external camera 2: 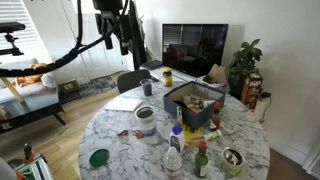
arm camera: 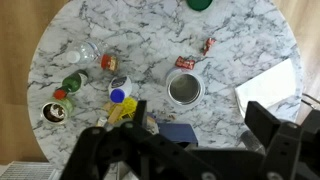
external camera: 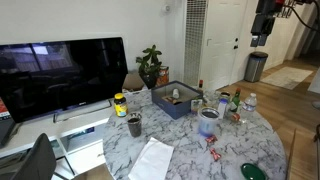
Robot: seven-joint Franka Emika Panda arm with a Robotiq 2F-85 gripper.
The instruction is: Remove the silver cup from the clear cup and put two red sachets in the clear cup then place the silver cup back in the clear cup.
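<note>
Near the silver cup (arm camera: 184, 90), red sachets (arm camera: 185, 62), bottles (arm camera: 72, 82).

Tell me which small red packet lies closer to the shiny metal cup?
The flat red sachet just beside the short silver metal cup in the wrist view; the other red sachet lies farther off, angled, nearer the round green lid.

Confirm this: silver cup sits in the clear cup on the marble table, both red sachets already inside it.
Not inside: the wrist view shows both red sachets lying on the marble table beside the clear cup. The rest holds.
</note>
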